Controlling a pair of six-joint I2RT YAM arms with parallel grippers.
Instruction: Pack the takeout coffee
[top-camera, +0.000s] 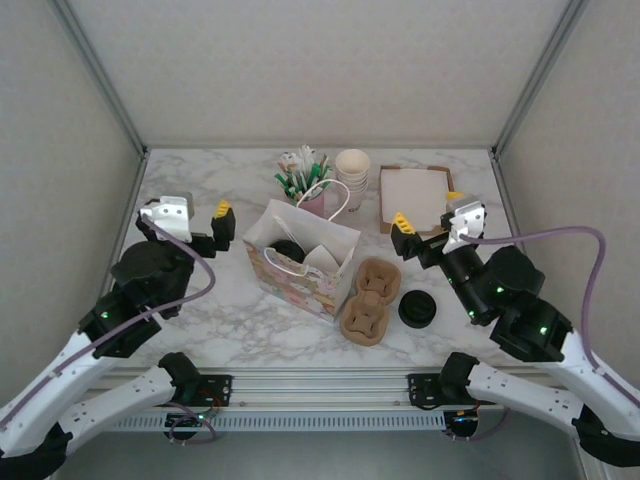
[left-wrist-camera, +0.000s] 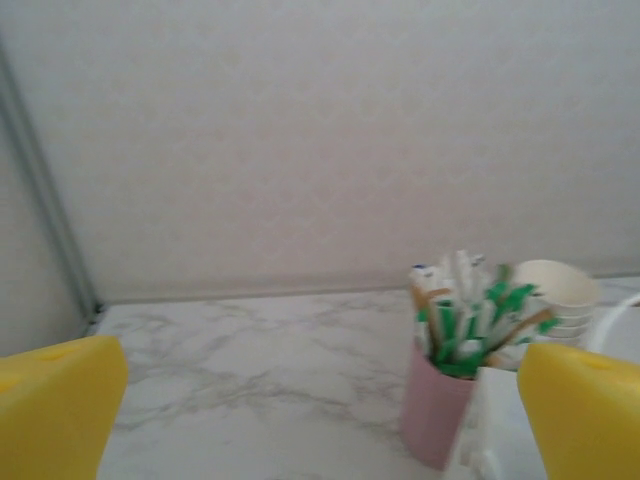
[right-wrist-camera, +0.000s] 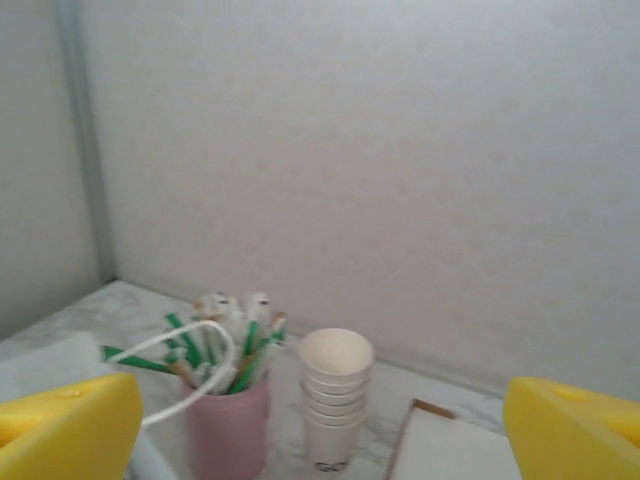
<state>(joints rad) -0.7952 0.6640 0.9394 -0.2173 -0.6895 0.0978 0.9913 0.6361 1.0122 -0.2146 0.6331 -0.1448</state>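
- Your takeout coffee (top-camera: 287, 249) sits down inside the open paper bag (top-camera: 300, 285) at mid-desk. From overhead its black lid is a dark disc in the bag's left half, with something white lying beside it.
- Your left hand (top-camera: 190, 218) hangs over the left side of the marble desk (top-camera: 240, 325), just left of the bag and clear of it. Its yellow-tipped fingers (left-wrist-camera: 55, 400) are spread wide with nothing between them.
- Your right hand (top-camera: 428, 210) hovers on the right, over the near edge of a shallow brown tray (top-camera: 415, 190) of white paper. Its fingers are also wide apart and hold nothing.
- Behind the bag, a pink cup (top-camera: 313, 203) bristles with green-and-white sticks. A stack of cream paper cups (top-camera: 352, 175) stands just to its right.
- One white bag handle (top-camera: 335, 195) arcs up in front of the pink cup and the stack. The right wrist camera catches it looping across the sticks.
- One brown cardboard two-cup carrier lies just right of the bag.
- A low black round item (top-camera: 417, 308) rests on the marble beside the carrier, on the side of your right arm.
- From the left wrist camera, the pink cup and the cream stack stand close to the right-hand finger, against the pale back wall.
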